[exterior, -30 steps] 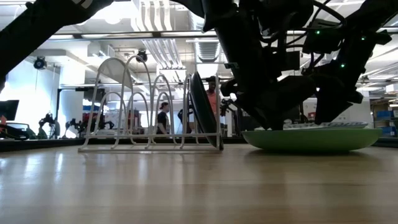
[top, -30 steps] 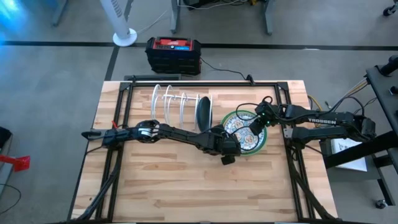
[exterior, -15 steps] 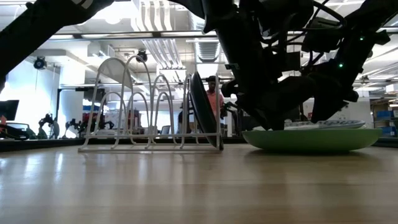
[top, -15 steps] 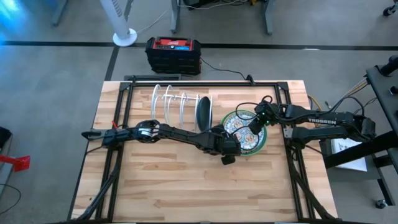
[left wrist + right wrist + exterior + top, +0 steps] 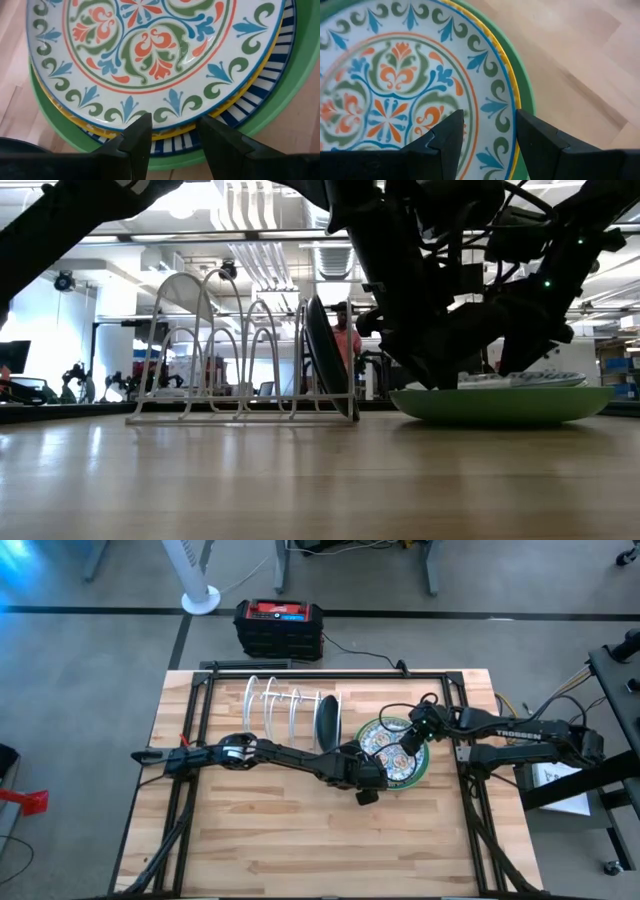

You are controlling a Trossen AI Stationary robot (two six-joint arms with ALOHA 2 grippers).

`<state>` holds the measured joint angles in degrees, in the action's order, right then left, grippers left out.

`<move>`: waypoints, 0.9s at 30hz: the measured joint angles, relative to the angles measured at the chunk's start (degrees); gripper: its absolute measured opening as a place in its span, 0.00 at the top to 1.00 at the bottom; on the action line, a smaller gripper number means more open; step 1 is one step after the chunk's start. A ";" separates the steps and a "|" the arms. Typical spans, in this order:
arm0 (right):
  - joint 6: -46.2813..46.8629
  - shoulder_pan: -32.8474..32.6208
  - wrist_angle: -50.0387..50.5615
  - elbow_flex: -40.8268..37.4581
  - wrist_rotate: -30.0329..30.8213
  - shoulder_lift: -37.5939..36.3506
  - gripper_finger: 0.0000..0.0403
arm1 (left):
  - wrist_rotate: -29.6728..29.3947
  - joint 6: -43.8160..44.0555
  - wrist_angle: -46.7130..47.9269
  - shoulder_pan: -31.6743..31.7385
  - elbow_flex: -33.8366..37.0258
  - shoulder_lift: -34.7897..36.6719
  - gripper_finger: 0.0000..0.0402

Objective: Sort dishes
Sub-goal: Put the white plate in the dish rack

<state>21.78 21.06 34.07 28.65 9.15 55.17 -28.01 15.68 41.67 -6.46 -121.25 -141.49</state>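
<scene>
A stack of dishes (image 5: 392,752) lies right of the table's middle. On top is a white plate with a blue, green and orange floral pattern (image 5: 150,45). Under it show a yellow rim (image 5: 235,100), a blue-striped rim (image 5: 265,75) and a light green plate (image 5: 500,405) at the bottom. A dark plate (image 5: 327,723) stands on edge in the right end of the white wire rack (image 5: 285,705). My left gripper (image 5: 172,127) is open at the stack's near-left rim. My right gripper (image 5: 487,125) is open over the stack's far-right rim, one finger over the floral plate and one beyond its edge. My left gripper points slanting down at the floral plate's rim (image 5: 172,107); whether its fingers touch the plates I cannot tell. My right gripper slants down with its fingers on either side of the floral plate's rim (image 5: 495,107); whether they touch it I cannot tell.
Black frame rails (image 5: 195,740) run along the table's left, right and far sides. A red and black box (image 5: 279,628) sits on the floor beyond the far edge. Bare wood (image 5: 320,840) lies toward the near edge. A person (image 5: 343,345) stands in the room behind.
</scene>
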 joint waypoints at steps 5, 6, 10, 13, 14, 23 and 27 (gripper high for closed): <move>-0.07 0.02 -0.16 2.59 -0.16 -0.49 0.59 | 0.14 0.00 -0.09 -0.02 0.02 -0.04 0.62; -0.20 0.02 -0.14 2.88 -0.20 -0.46 0.59 | 0.17 0.00 -0.13 -0.02 0.02 -0.02 0.62; -0.74 0.02 -0.05 3.29 -0.47 -0.40 0.59 | 0.16 0.00 -0.11 -0.04 0.02 -0.04 0.62; -0.73 0.02 0.06 3.15 -0.60 -0.38 0.59 | 0.13 0.00 -0.17 -0.07 0.02 -0.04 0.62; -0.63 0.02 0.06 3.14 -0.71 -0.38 0.59 | 0.12 0.00 -0.21 -0.08 0.02 -0.04 0.62; 0.83 0.07 1.04 3.12 -4.28 -0.34 0.59 | -0.10 -0.02 -0.57 -0.24 0.09 -0.04 0.62; 1.63 0.07 4.02 3.01 -4.47 -0.34 0.59 | -0.64 0.00 -0.80 -0.24 0.09 -0.04 0.62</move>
<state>23.41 21.12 38.09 31.66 4.67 54.82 -28.65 15.68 40.87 -6.70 -121.16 -141.53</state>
